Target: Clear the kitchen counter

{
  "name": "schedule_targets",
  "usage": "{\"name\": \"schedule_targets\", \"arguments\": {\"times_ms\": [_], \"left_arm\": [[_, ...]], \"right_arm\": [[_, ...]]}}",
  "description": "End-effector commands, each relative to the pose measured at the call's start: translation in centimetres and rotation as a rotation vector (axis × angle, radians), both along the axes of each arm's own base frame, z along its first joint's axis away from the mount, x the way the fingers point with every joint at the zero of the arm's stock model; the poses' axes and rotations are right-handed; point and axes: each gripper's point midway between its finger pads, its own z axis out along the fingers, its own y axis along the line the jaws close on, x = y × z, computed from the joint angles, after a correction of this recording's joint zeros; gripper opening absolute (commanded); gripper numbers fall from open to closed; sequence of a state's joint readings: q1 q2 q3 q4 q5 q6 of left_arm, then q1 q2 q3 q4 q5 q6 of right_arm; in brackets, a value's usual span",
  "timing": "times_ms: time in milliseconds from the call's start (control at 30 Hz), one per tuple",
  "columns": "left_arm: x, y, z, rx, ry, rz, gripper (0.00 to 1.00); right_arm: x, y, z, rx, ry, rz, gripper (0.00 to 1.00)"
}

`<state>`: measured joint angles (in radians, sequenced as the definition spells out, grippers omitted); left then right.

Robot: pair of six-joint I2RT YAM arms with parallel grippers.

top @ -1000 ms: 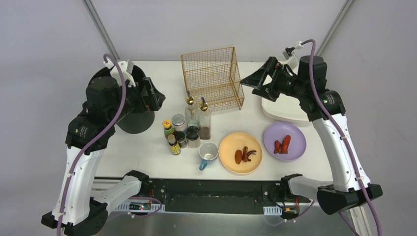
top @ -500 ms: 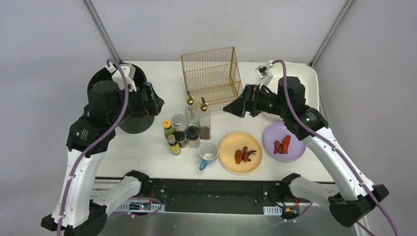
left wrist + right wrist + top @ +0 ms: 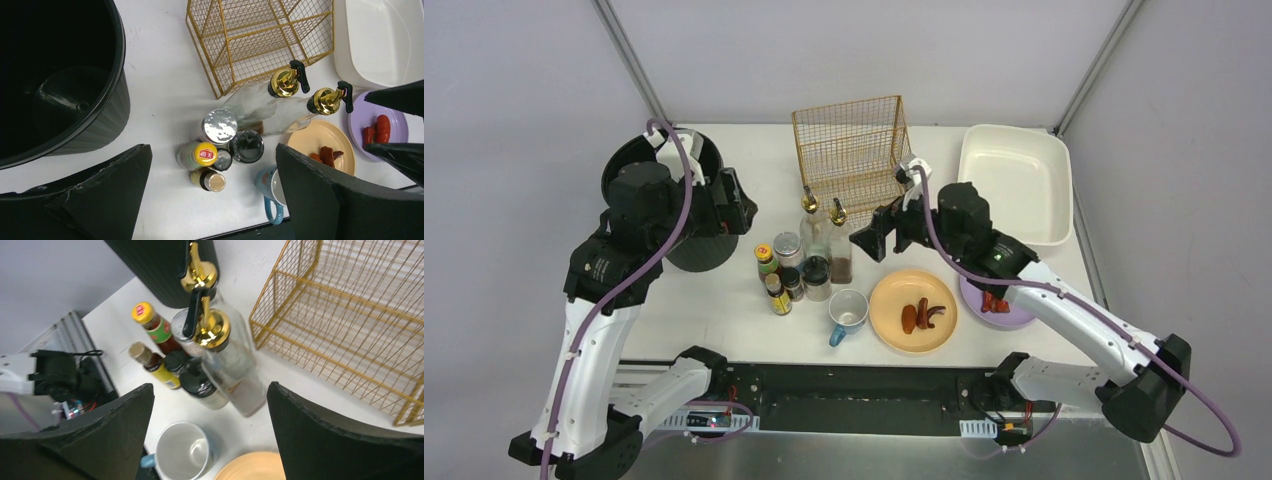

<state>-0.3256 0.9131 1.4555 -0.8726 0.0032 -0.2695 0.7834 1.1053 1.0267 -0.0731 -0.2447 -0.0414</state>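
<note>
Guessing slick, breakable glass for the bottle point(image 3: 235, 367) on the counter point(image 3: 724, 290), so grab mid-body. Seeing right gripper point(image 3: 207, 390) and left gripper point(image 3: 212, 152) spread, empty.

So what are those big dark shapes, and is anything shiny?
Left wrist view: they're the left fingers, close to the camera and shadowy; the silver lid glares. Right wrist view: the right fingers look the same; the gold pump top glints. Top view: even light.

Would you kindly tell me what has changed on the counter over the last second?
The right hand swung left from above the cream tub to the pump bottles beside the gold rack, jaws open, holding nothing. The left hand stayed open by the black bin; the jars, mug and orange plate did not move.
</note>
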Motion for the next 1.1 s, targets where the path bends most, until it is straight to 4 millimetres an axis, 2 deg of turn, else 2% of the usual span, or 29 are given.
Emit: {"name": "schedule_targets", "arguments": {"times_ms": [0,267,633,900,1067], "left_arm": [[-0.5,0.5,0.6,0.004,-0.038,0.004,1.0],[-1.9,0.5,0.9,-0.017,-0.053,-0.016,1.0],[-1.6,0.6,0.5,-0.004,-0.04,-0.006,1.0],[-1.4,0.6,0.7,0.01,-0.048,-0.012,1.0],[-1.4,0.7,0.7,0.016,-0.049,-0.012,0.99]], "right_arm": [[3.0,1.2,1.9,0.025,-0.191,-0.056,0.87],[3.4,3.6,0.8,0.032,-0.264,-0.025,0.88],[4.4,5.4,-0.9,0.019,-0.305,-0.046,0.86],[5.0,6.6,-2.0,0.023,-0.288,-0.047,0.76],[4.9,7.1,-2.6,0.015,-0.276,-0.042,0.64]]}}
